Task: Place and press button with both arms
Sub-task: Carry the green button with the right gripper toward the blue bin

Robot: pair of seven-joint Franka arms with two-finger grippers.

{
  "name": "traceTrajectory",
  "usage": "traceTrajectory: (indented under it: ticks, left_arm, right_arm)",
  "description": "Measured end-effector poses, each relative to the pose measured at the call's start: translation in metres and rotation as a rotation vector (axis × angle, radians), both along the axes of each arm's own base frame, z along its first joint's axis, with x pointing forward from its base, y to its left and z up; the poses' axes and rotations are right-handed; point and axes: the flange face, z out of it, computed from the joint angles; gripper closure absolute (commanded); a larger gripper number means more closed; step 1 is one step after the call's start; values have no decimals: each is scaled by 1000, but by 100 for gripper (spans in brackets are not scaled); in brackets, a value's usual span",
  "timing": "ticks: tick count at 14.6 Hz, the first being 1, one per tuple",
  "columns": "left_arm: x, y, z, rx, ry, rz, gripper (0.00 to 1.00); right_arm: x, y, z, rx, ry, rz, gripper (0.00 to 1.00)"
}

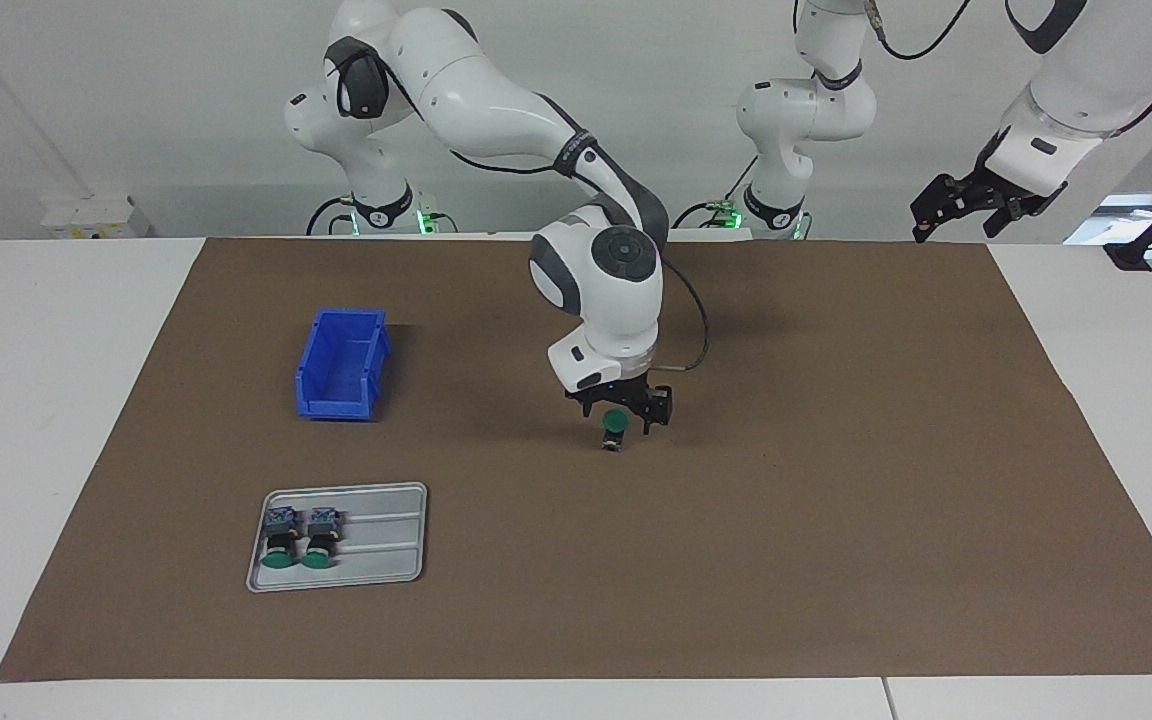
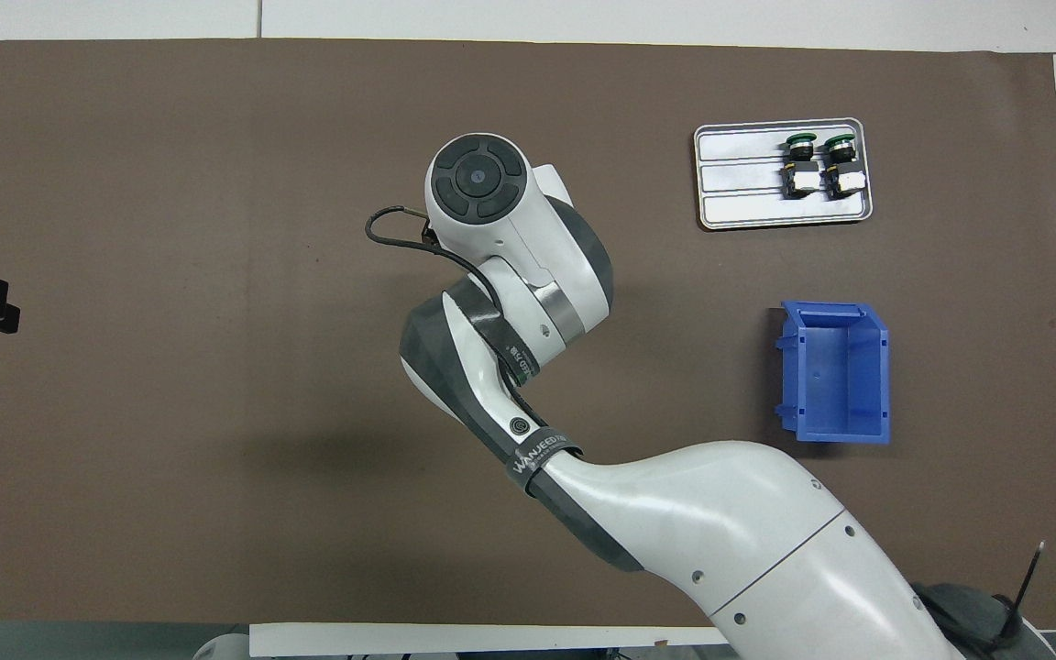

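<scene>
There are three green-capped push-buttons: one button (image 1: 615, 428) stands on the brown mat (image 1: 836, 500) under the right gripper (image 1: 622, 410), and two spare buttons (image 1: 281, 540) (image 1: 319, 540) lie side by side in the one grey metal tray (image 1: 386, 545). One blue plastic bin (image 1: 341, 365) is present. Two white arms are in view, each with one black gripper; the left gripper (image 1: 971, 205) is the second.

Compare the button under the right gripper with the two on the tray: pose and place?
The button stands upright on the brown mat, green cap up, under the open right gripper. The two tray buttons lie on their sides in the metal tray, caps pointing away from the robots. All three look alike.
</scene>
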Motion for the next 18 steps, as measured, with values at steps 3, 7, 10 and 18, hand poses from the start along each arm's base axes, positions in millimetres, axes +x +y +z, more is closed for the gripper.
traceTrajectory:
  ticks: [3,7,10,18]
  left_arm:
    - [0,0,0,0,0,0,0]
    - [0,0,0,0,0,1,0]
    - [0,0,0,0,0,1,0]
    - [0,0,0,0,0,1,0]
  right_arm:
    - [-8,-2,-26,-11,13,4,9]
    - [-12,1,-32,-5,4,10,37]
    - [-11,1,-33,-5,4,15,75]
    - [-1,-25,-10,-26,13,197,100]
